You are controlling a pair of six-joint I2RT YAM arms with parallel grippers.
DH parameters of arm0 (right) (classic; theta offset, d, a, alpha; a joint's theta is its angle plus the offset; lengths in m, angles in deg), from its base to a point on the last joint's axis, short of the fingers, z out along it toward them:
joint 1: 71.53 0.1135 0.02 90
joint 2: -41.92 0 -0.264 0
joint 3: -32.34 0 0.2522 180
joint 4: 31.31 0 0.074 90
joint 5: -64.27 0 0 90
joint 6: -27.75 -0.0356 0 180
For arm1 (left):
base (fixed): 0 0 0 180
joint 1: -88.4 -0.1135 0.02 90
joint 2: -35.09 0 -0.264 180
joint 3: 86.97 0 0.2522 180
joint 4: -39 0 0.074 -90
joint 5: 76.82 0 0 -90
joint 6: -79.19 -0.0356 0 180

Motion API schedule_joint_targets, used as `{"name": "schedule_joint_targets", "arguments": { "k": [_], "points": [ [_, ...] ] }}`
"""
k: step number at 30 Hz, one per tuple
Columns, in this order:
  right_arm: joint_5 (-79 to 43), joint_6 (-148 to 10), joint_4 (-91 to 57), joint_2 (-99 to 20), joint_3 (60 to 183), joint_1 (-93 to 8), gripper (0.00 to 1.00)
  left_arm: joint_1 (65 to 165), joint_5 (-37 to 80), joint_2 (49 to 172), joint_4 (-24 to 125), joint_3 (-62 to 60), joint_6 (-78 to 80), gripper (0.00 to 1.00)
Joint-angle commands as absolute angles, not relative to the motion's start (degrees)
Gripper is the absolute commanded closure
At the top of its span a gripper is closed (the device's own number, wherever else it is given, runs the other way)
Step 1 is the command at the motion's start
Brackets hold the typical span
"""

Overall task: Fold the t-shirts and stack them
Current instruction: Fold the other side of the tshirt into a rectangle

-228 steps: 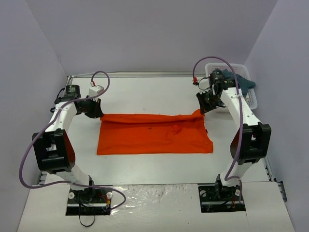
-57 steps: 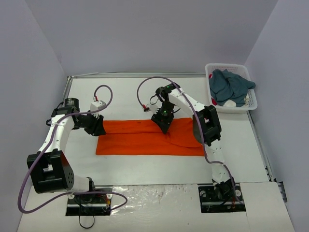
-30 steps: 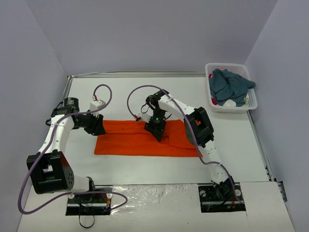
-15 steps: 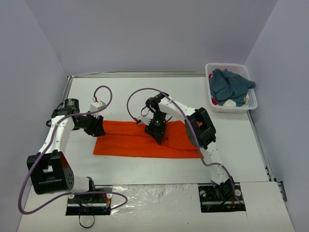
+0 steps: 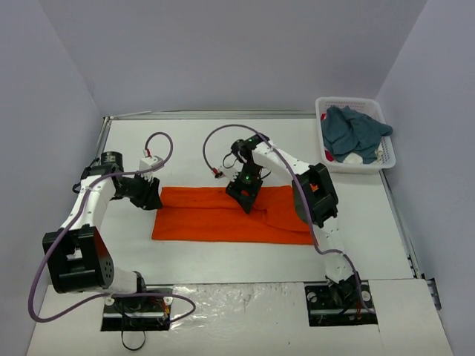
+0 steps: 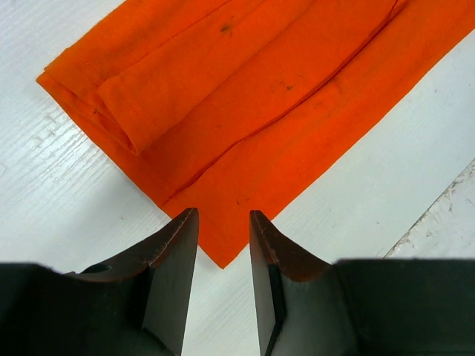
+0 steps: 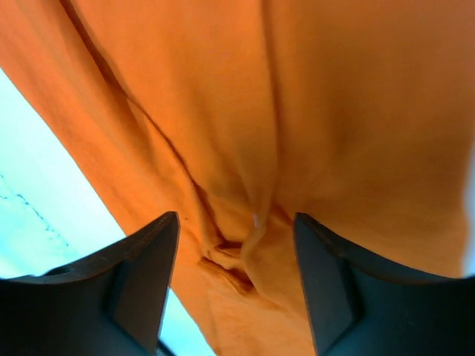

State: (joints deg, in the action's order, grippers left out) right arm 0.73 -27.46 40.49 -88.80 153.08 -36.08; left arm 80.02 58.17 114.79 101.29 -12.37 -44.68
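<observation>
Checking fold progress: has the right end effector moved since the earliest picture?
Yes. The right end effector moved left, away from the basket, over the middle of the orange shirt.

Basket (image 5: 355, 99) behind-right of t-shirt (image 5: 215, 219)

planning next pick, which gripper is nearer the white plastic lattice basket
Right. The right gripper is over the middle of the orange cloth t-shirt, left of the basket; the left gripper is at that shirt's left end, farther off.
</observation>
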Motion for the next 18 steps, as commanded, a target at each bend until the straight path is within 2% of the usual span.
{"name": "schedule_joint_targets", "arguments": {
  "k": [1,5,8,10,11,12,13,18],
  "points": [
    [-0.15,-26.04,46.68,-87.55,163.74,-36.37,0.36,79.52,60.29,116.73,100.31,-10.81,-45.00,0.67],
    [0.55,-25.51,50.22,-84.92,169.84,-36.54,0.31,79.61,61.25,119.81,99.52,-9.58,-44.83,0.67],
    [-1.47,-25.33,48.64,-80.61,165.83,-37.42,0.29,79.61,61.87,121.66,99.43,-8.61,-44.74,0.67],
    [-3.49,-26.39,45.84,-78.15,162.66,-39.70,0.38,79.61,61.96,122.62,98.64,-8.26,-44.39,0.67],
    [-4.28,-28.56,44.52,-77.36,160.99,-40.75,0.47,79.61,62.05,122.89,98.55,-8.00,-44.30,0.67],
    [-6.55,-30.24,42.85,-76.05,157.58,-41.89,0.84,79.70,62.05,123.41,98.46,-7.82,-44.30,0.67],
    [-7.96,-31.74,40.22,-75.25,155.89,-43.99,1.00,79.61,62.05,123.59,98.46,-7.65,-44.12,0.67],
    [-15.79,-34.47,33.35,-67.27,142.80,-48.76,1.00,79.70,61.44,124.64,97.67,-6.42,-43.60,0.67]
  ]
}}
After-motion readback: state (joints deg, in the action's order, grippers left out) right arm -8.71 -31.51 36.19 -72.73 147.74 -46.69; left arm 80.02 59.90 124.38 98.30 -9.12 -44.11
